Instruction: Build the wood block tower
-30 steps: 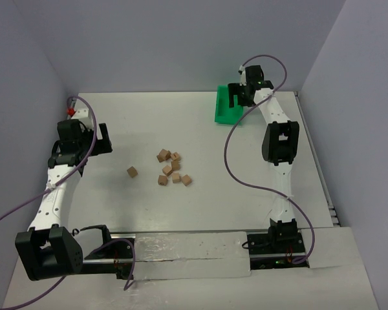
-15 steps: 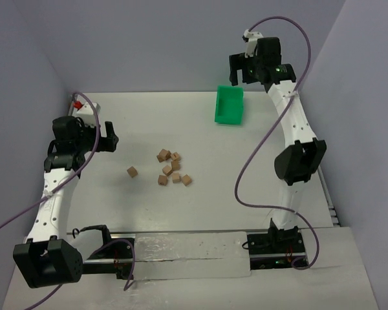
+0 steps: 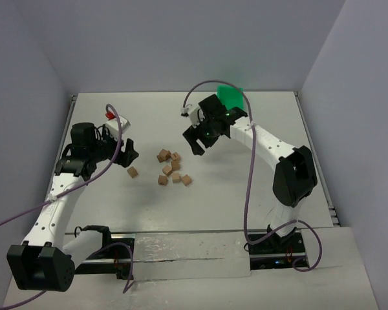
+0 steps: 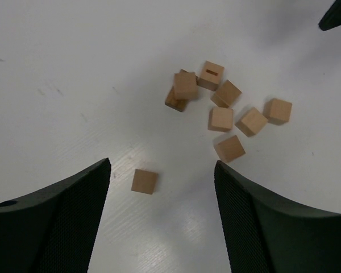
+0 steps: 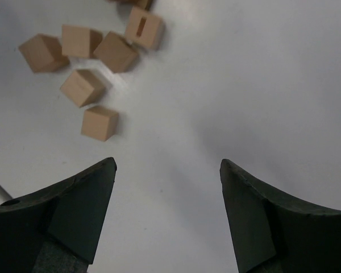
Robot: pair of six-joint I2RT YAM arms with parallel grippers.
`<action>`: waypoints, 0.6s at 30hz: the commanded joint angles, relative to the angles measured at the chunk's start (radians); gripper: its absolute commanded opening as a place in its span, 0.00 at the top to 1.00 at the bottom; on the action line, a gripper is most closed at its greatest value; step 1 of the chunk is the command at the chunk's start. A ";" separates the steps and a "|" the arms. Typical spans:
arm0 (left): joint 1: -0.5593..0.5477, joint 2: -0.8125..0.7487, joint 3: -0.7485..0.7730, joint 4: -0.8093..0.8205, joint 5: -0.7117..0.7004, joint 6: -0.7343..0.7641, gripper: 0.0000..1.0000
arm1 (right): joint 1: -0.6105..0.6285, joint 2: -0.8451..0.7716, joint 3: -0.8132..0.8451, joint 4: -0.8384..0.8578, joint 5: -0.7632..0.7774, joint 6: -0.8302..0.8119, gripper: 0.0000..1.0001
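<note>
Several tan wood blocks [image 3: 171,168] lie loose in a cluster mid-table, and one single block [image 3: 132,172] lies apart to their left. No tower stands. My left gripper [image 3: 125,155] is open and empty, just left of and above the single block [image 4: 144,181], which shows between its fingers with the cluster [image 4: 221,111] beyond. My right gripper [image 3: 195,143] is open and empty, hovering just right of the cluster. The right wrist view shows that gripper [image 5: 167,163] over bare table with the blocks [image 5: 99,122] at upper left.
A green bin [image 3: 231,95] stands at the back, partly hidden by the right arm. Grey walls close the left, back and right sides. A right fingertip [image 4: 336,14] shows in the left wrist view's top right corner.
The right arm swung from above the green bin forward and left to beside the block cluster. The left arm moved right toward the single block.
</note>
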 commanded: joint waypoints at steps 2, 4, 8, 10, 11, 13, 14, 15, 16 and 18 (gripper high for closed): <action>-0.069 0.026 -0.031 -0.069 0.059 0.143 0.23 | 0.015 0.007 -0.053 0.009 -0.064 -0.014 0.21; -0.083 0.050 -0.035 -0.079 0.065 0.175 0.24 | 0.018 0.015 -0.074 0.011 -0.072 -0.008 0.21; -0.136 0.085 -0.048 -0.112 0.076 0.301 0.28 | 0.018 0.021 -0.115 0.014 -0.096 -0.006 0.21; -0.152 0.093 -0.064 -0.140 0.096 0.405 0.27 | 0.017 0.022 -0.126 0.012 -0.103 -0.009 0.19; -0.156 0.096 -0.070 -0.157 0.112 0.464 0.26 | 0.016 0.023 -0.130 0.010 -0.106 -0.009 0.18; -0.160 0.110 -0.070 -0.185 0.142 0.635 0.24 | 0.010 0.022 -0.133 0.004 -0.116 -0.004 0.18; -0.165 0.129 -0.057 -0.207 0.157 0.697 0.21 | 0.004 0.021 -0.132 0.000 -0.121 -0.002 0.17; -0.172 0.149 -0.042 -0.217 0.160 0.727 0.21 | -0.002 0.021 -0.131 -0.004 -0.122 0.000 0.17; -0.185 0.171 -0.025 -0.221 0.161 0.740 0.16 | -0.011 0.020 -0.129 -0.008 -0.130 0.004 0.17; -0.216 0.213 0.007 -0.221 0.152 0.745 0.09 | -0.035 0.018 -0.126 -0.014 -0.146 0.010 0.16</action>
